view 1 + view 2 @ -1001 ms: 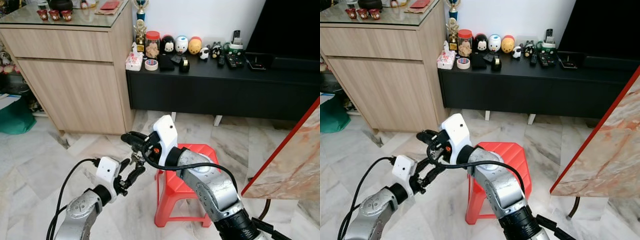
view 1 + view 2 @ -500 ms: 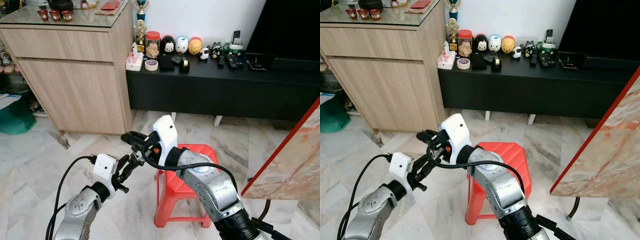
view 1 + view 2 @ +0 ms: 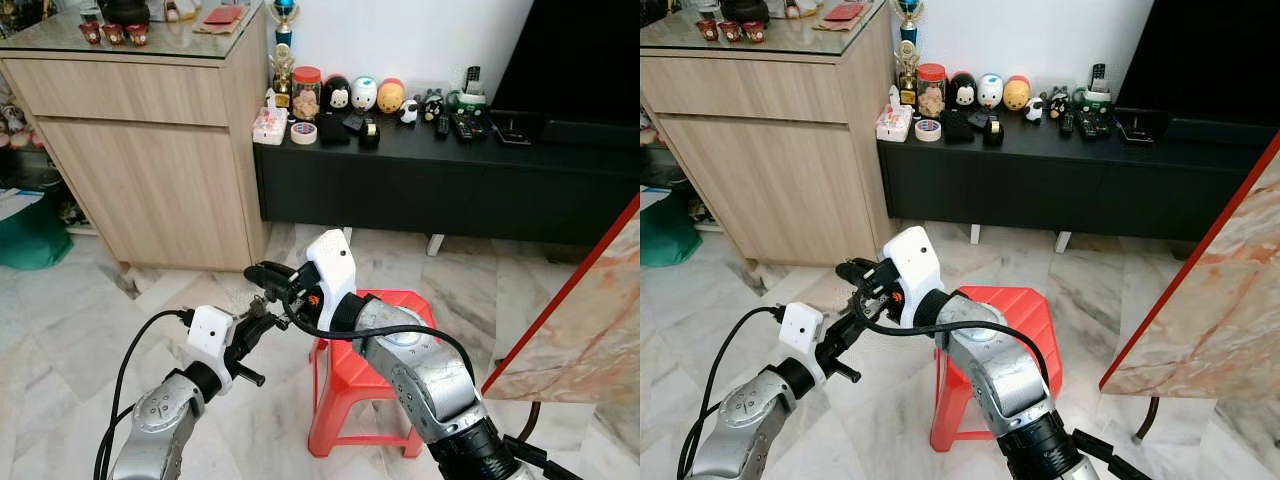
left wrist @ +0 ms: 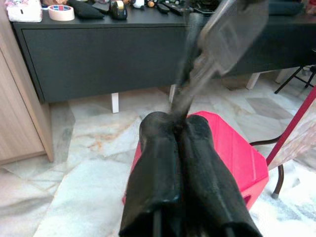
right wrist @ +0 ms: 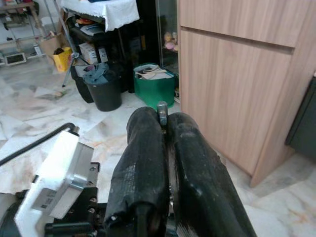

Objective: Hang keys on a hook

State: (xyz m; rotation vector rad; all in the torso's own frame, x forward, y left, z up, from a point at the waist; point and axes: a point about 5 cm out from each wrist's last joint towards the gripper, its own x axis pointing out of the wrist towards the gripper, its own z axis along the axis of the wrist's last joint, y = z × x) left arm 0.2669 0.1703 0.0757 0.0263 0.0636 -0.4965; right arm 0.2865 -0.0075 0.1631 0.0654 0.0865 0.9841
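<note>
Ahead, a wooden cabinet (image 3: 150,170) beside a low black bench (image 3: 440,170) crowded with small figurines. Closer, on the marble floor (image 3: 60,320), a red stool (image 3: 350,385) under the right arm. Above the stool's near-left edge, both grippers meeting tip to tip: right gripper (image 3: 258,278) squeezed tight around a small metal piece, left gripper (image 4: 174,123) clamped on the keys (image 4: 217,44), held in mid-air between the two arms. No telling whether the two metal bits are joined.
</note>
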